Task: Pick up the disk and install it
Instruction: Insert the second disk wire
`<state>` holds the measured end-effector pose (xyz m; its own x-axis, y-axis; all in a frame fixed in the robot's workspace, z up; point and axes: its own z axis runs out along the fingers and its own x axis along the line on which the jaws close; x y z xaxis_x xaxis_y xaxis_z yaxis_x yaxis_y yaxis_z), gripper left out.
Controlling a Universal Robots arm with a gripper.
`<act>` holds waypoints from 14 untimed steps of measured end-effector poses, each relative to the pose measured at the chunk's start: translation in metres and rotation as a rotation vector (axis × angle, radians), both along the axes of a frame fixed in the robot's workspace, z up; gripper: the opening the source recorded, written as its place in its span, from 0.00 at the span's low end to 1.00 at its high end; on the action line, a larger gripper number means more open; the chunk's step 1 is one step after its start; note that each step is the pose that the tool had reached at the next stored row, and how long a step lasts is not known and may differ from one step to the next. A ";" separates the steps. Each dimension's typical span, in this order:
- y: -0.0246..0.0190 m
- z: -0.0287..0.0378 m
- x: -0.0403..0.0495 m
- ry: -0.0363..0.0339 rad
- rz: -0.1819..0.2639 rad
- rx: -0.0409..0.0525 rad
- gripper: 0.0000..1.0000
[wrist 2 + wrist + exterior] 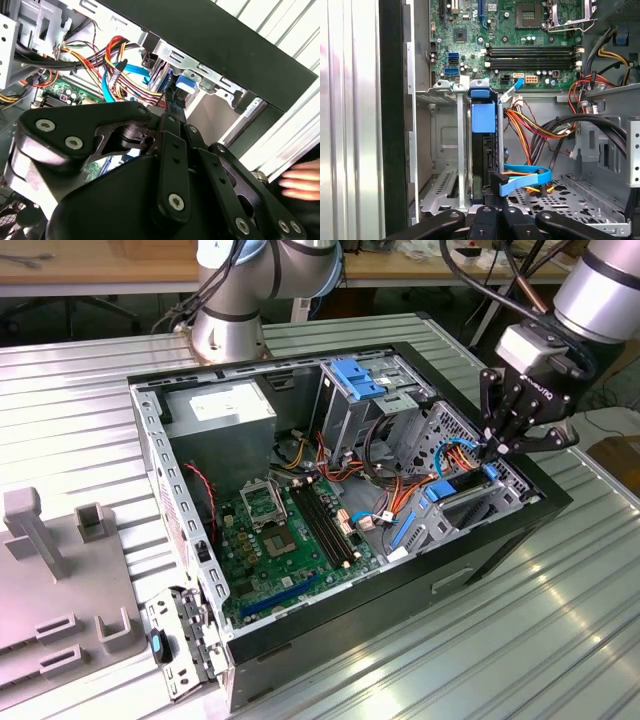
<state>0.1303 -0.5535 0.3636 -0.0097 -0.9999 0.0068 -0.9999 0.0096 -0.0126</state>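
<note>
My gripper [500,448] is down at the drive cage [470,502] of the open PC case [330,600], fingers shut at the end of the disk [483,150], which stands on edge in the cage slot. I'd say keep it square to the rails and push straight, minding the blue cable [525,180] right beside it.

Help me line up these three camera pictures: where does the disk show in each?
Exterior view: the disk stands on edge in the drive cage beneath the hand.
First wrist view: upright, mid-picture.
Second wrist view: its blue frame peeks past the fingers.
Shared landmark: the light-blue flat cable.
</note>
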 end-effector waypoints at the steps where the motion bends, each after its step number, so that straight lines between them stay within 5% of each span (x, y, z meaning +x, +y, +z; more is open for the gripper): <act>1: 0.0000 0.0032 0.0002 0.0012 0.000 -0.0001 0.11; 14: 0.0000 0.0208 0.0034 0.0088 0.000 0.0000 0.11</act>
<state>0.1337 -0.5535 0.3845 -0.0098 -0.9999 0.0069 -0.9999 0.0098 -0.0038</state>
